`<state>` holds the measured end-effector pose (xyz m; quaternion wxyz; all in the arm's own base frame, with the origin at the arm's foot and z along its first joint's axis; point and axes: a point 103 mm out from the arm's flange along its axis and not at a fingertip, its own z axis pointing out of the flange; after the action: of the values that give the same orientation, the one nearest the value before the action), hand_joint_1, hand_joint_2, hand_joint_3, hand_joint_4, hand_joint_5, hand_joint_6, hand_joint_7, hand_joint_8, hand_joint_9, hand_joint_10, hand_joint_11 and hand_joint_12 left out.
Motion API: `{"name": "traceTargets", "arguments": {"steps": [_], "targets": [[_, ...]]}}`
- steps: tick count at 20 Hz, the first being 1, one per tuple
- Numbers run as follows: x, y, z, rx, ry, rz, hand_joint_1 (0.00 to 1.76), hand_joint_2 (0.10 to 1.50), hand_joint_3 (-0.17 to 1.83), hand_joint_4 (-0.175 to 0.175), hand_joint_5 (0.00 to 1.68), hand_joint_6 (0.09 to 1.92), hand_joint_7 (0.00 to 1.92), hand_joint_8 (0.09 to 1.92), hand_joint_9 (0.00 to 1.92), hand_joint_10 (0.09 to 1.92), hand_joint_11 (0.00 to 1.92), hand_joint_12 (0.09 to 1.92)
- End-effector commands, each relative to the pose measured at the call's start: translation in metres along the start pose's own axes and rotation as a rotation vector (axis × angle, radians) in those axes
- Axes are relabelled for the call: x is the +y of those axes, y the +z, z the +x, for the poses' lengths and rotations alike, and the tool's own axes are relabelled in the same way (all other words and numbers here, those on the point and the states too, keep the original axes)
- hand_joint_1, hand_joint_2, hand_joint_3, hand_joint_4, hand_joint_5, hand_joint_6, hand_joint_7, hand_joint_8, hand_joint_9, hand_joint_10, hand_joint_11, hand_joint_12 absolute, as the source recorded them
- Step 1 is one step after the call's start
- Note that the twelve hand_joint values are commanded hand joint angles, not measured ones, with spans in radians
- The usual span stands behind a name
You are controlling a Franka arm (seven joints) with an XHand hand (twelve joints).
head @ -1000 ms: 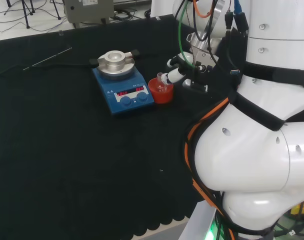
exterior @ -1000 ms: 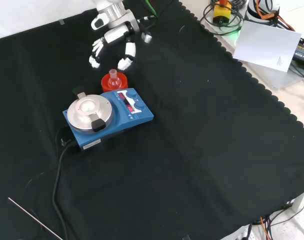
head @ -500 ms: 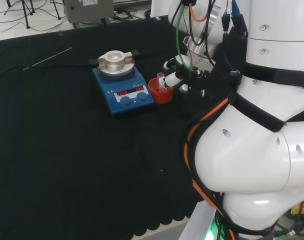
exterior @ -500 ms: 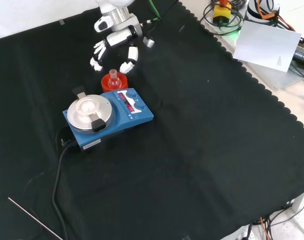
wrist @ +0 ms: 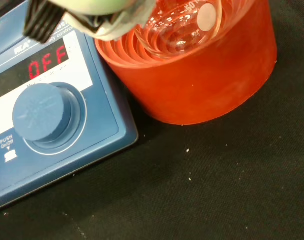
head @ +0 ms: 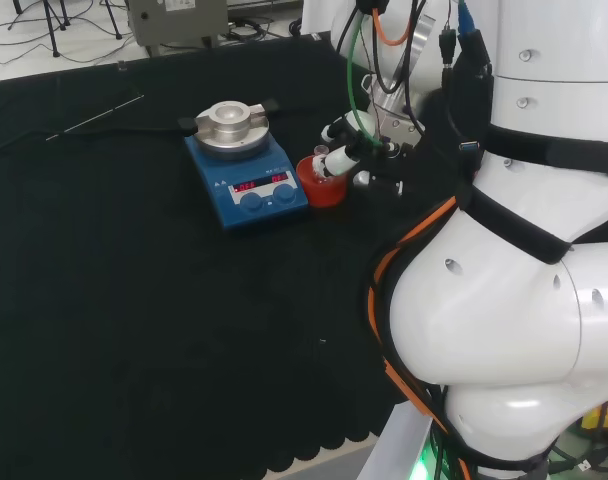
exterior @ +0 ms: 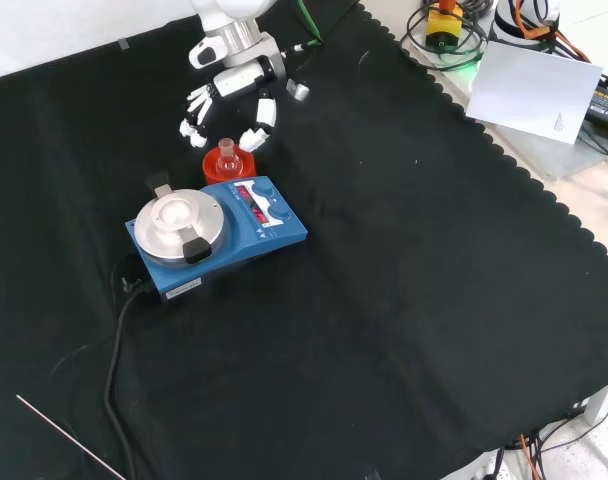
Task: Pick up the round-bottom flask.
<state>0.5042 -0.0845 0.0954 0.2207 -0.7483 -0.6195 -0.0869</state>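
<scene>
A clear round-bottom flask point(exterior: 227, 155) sits upright in a red ribbed ring stand point(exterior: 227, 166) beside the blue hotplate. The wrist view has the flask's glass bulb point(wrist: 179, 25) inside the red stand point(wrist: 202, 75), very close. The black and white hand point(exterior: 229, 95) hovers just beyond the flask in the front view, its fingers spread and reaching down on either side of the neck without closing on it. In the head view the hand point(head: 354, 150) is right next to the flask point(head: 322, 160) and stand point(head: 322, 183).
A blue hotplate stirrer point(exterior: 216, 235) with a round metal top stands against the stand, its cable trailing over the cloth. A thin rod point(exterior: 69, 437) lies near the front left of the front view. The arm's white links point(head: 504, 280) stand at the head view's right.
The hand has come down and nearer to the flask, its fingers now flanking the neck. Flask and stand have not moved.
</scene>
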Motion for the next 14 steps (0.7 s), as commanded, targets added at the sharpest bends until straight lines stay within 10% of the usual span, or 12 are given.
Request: {"name": "traceTargets", "arguments": {"steps": [1, 5, 14], "targets": [[0.0011, 0.0034, 0.0025, -0.004, -0.001, -0.013, 0.92, 0.58, 0.77, -0.024, 0.65, 0.28, 0.24, 0.57, 0.36, 0.63, 0.00, 1.34], [0.0024, 0.0034, 0.0023, -0.007, 0.001, -0.020, 0.92, 0.59, 0.77, -0.022, 0.59, 0.62, 0.27, 0.57, 0.37, 0.63, 0.00, 1.35], [0.0053, 0.0045, 0.0043, -0.010, -0.003, -0.022, 0.93, 0.61, 0.77, -0.020, 0.62, 0.75, 0.29, 0.58, 0.39, 0.63, 0.03, 1.35]]}}
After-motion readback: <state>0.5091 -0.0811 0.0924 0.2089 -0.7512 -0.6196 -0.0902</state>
